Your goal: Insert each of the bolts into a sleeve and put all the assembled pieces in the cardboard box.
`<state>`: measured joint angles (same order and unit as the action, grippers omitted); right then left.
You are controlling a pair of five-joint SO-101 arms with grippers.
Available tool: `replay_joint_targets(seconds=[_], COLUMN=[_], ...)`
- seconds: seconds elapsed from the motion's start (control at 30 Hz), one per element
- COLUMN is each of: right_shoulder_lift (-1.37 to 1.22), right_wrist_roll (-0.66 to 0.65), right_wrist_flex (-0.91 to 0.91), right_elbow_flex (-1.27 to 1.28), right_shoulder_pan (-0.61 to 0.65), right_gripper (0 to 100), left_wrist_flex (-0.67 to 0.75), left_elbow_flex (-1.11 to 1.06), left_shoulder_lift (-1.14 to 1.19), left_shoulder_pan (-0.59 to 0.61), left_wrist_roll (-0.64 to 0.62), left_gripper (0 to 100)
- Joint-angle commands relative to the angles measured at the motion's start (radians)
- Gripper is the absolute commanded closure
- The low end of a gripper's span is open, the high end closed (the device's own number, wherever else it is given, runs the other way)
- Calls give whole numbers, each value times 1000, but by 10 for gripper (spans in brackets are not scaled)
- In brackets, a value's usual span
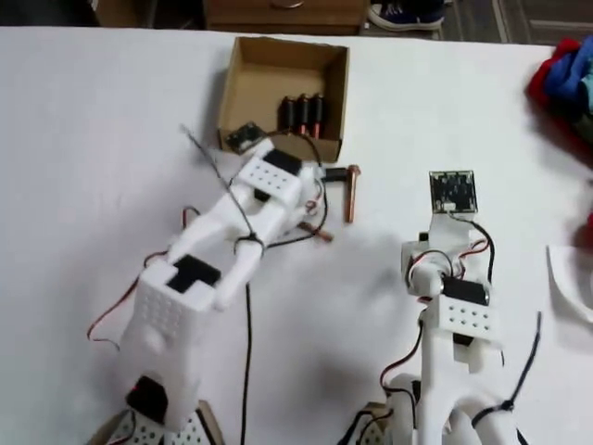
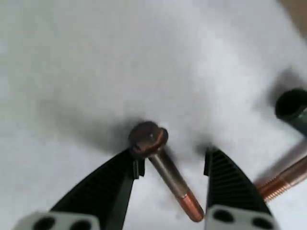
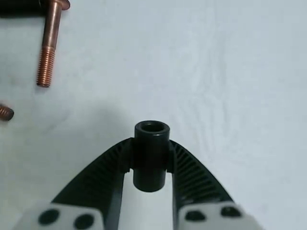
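My left gripper (image 2: 173,160) is open and low over the white table, its black fingers (image 2: 120,179) on either side of a copper bolt (image 2: 165,167) that lies flat. In the high view this bolt's tip (image 1: 321,234) sticks out from under the left arm (image 1: 264,190). A second bolt (image 1: 350,195) lies just to the right, with a loose black sleeve (image 2: 291,103) by its head. My right gripper (image 3: 151,146) is shut on another black sleeve (image 3: 151,155), held upright with its bore facing the camera. The cardboard box (image 1: 243,79) holds three assembled pieces (image 1: 302,113).
The right arm (image 1: 454,278) stands right of the bolts, apart from the left arm. Loose black and red cables (image 1: 246,315) trail over the table between the arms. Coloured cloth (image 1: 565,74) and a white curved object (image 1: 567,278) sit at the right edge.
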<state>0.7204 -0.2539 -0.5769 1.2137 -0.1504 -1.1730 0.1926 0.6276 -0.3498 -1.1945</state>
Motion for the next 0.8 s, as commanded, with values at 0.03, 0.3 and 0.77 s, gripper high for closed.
replay_joint_targets(seconds=[0.03,0.3,0.77], right_shoulder_lift=[35,38,41], right_wrist_roll=[8,8,8], right_wrist_flex=[16,16,16], right_elbow_flex=[-6,-6,-6], right_shoulder_pan=[-7,-7,-7], right_gripper=[975,975,975], left_wrist_flex=[9,-14,-437], left_elbow_flex=[22,22,272], left_shoulder_lift=[9,11,17], left_shoulder_pan=[25,26,38], left_wrist_roll=[-2,52,578], left_gripper=[779,971,974])
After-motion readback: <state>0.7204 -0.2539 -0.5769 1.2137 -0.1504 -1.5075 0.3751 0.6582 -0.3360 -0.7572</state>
